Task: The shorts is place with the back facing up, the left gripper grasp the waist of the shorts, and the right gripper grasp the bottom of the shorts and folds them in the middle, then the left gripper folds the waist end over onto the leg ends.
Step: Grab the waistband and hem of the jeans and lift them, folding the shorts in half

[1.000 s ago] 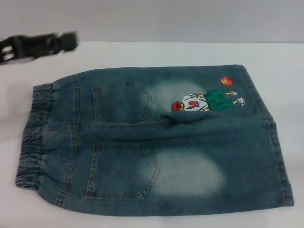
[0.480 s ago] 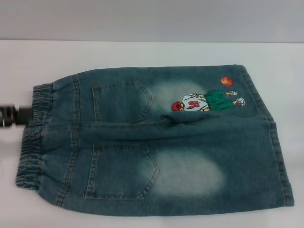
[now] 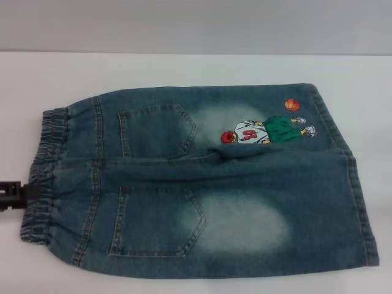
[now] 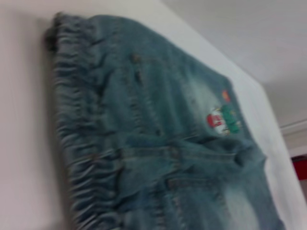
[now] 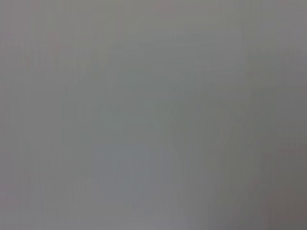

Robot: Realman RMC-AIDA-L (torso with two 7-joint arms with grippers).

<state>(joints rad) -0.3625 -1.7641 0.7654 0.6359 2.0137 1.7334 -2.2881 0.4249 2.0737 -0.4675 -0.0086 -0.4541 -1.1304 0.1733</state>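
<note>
The shorts (image 3: 202, 184) are matt blue denim cloth, faded paler in patches, with raised seams and stitched pockets; the waist (image 3: 40, 177) is puckered, gathered cloth, rough-looking; a flat, coloured cartoon print (image 3: 266, 130) sits near the leg ends; the counter (image 3: 184, 67) is smooth, matt white; the left claw (image 3: 12, 195), at the counter's left edge, looks matt black.

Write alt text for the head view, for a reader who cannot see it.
Blue denim shorts lie flat, back pockets up, on a white table, the gathered waist at the robot's left and the leg ends at its right. The left gripper sits at the waist's outer edge; a cartoon basketball-player print marks the farther leg.
</note>
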